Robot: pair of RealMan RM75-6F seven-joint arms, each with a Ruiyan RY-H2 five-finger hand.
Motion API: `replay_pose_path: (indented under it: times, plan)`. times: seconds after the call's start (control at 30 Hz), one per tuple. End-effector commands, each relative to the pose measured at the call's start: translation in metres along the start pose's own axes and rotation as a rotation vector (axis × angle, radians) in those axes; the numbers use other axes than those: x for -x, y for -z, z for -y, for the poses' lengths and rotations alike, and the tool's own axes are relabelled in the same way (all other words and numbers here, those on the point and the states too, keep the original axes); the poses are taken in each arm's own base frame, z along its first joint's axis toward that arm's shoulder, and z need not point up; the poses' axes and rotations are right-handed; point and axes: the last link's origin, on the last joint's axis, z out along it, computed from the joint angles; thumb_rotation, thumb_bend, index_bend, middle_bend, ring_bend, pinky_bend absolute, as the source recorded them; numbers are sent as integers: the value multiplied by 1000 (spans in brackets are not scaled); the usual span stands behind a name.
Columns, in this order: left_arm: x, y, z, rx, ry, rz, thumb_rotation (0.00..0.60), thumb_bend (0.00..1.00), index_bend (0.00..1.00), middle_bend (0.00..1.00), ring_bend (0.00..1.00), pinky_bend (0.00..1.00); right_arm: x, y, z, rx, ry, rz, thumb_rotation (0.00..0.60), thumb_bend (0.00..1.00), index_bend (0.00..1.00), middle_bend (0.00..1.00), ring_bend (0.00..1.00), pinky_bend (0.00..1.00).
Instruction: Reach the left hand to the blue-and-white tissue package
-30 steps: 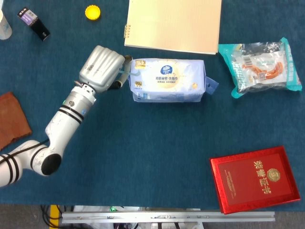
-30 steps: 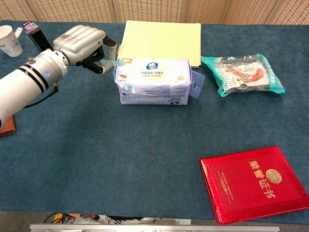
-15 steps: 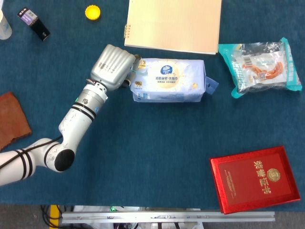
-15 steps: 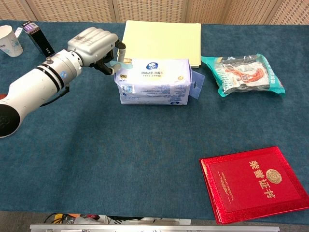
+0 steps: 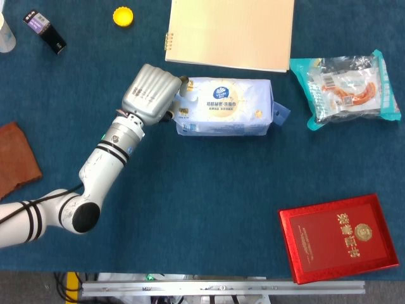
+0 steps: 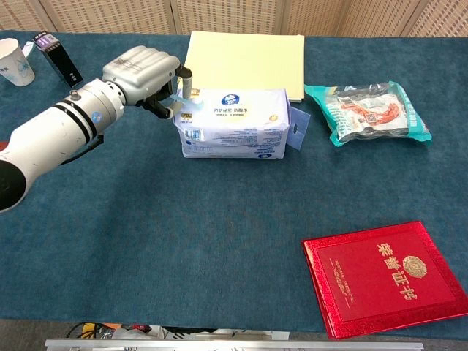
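Note:
The blue-and-white tissue package (image 5: 224, 106) (image 6: 234, 123) lies on the blue tablecloth, just in front of a notebook. My left hand (image 5: 150, 94) (image 6: 142, 69) is at the package's left end, back of the hand up and fingers curled in. Its fingertips (image 6: 167, 108) sit against the package's end flap; I cannot see whether they pinch it. The right hand shows in neither view.
A yellow spiral notebook (image 5: 231, 31) (image 6: 245, 58) lies behind the package. A teal snack bag (image 5: 347, 87) lies to the right and a red booklet (image 5: 338, 237) at the front right. A black box (image 5: 44, 30), yellow cap (image 5: 123, 16), paper cup (image 6: 14, 62) and brown pad (image 5: 16, 158) are to the left.
The left hand moved right, from a little off the package's left end to right against it. The package has not shifted.

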Motion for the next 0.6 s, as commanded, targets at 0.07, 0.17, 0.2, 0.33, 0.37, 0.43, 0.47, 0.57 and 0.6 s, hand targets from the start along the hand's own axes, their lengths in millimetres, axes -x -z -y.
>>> replay_pose_path:
  times: [0.07,0.17,0.2,0.33,0.37,0.43,0.47,0.57,0.6]
  plan:
    - [-1,6,-1,4,-4,6,600,411,449,958,933,900,0,0,0,-2,0,-1,600,363,380,415,267,312]
    - [0,9,-4,10,-8,21,600,412,449,958,933,900,-1,0,1,-4,-1,-3,600,363,380,414,267,312]
    - [0,9,-4,10,-9,22,600,413,449,958,933,900,-1,0,2,-5,-2,-4,600,363,380,414,267,312]
    - [-3,11,-7,12,4,16,600,413,450,958,933,901,-1,2,1,-4,0,-6,600,363,380,415,267,312]
    - [-4,11,-7,14,8,11,600,413,450,958,933,901,-2,2,1,-2,0,-7,600,363,380,415,267,312]
    - [-6,11,-8,16,15,4,600,414,449,958,933,901,-3,3,0,0,-1,-9,600,363,380,414,267,312]
    - [-7,12,-8,17,22,0,600,414,450,958,933,901,-3,3,0,0,0,-11,600,363,380,414,267,312]
    - [-9,12,-9,24,35,-2,600,416,450,959,934,900,-3,4,0,1,0,-11,600,362,380,415,267,312]
    - [-9,12,-9,27,36,0,600,418,450,960,934,900,-3,4,0,1,0,-11,600,362,380,415,267,312]
